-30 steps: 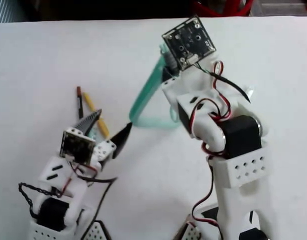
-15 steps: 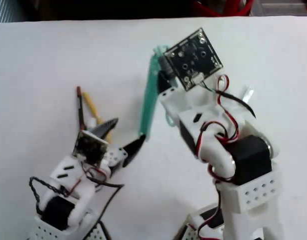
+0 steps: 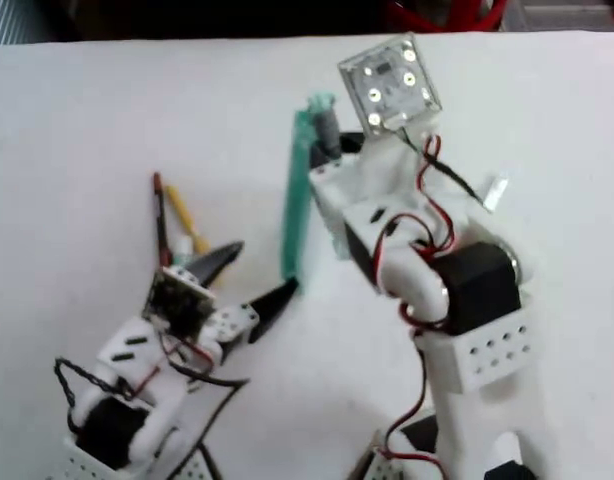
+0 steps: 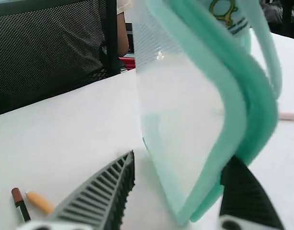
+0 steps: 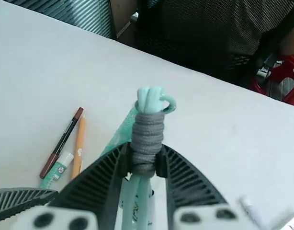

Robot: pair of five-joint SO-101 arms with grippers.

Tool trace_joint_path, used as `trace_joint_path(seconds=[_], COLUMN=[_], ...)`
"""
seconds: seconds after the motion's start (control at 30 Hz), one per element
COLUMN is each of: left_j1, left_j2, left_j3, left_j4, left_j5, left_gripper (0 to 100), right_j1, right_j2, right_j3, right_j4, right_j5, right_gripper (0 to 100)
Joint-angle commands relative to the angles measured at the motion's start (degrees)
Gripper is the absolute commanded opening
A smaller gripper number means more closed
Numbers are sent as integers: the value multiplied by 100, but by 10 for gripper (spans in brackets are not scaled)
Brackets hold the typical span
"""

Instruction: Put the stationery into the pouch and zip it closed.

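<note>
The right gripper [image 5: 144,160] has its dark ribbed fingers [image 5: 101,179] closed on the teal pouch [image 5: 119,136], pinching it at a grey cord wrap [image 5: 148,136] wound around the pouch's end. A small teal loop [image 5: 154,98] sticks out just beyond the wrap. The pouch hangs edge-on between the fingers, over the white table [image 5: 243,129]. On the table beside the pouch lie a brown pencil [image 5: 62,142] and an orange pencil [image 5: 79,146], almost parallel and close together, with a small white and green tube [image 5: 57,170] at their near ends. One ribbed finger of the left gripper [image 5: 20,197] lies near the tube. A dark mesh chair [image 5: 204,28] stands behind the table.
</note>
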Motion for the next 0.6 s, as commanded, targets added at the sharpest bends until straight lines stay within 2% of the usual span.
trace_joint_path(seconds=[0.0,0.1,0.27,0.47,0.57], left_j1=[470,804,892,848,470], left_j2=[-22,-22,-22,-22,-22], left_j3=[-9,44,202,79,9], left_j4=[-132,-123,-185,-176,-246], left_j5=[193,149,167,141,-18], left_gripper=[286,286,286,286,286], right_j1=[347,549,585,558,593], right_j2=[13,13,22,558,690], right_j3=[-53,-53,-44,308,316], right_j4=[-119,-338,-365,-708,-699], right_j5=[-404,-624,-703,-703,-703], right_gripper=[19,19,19,19,19])
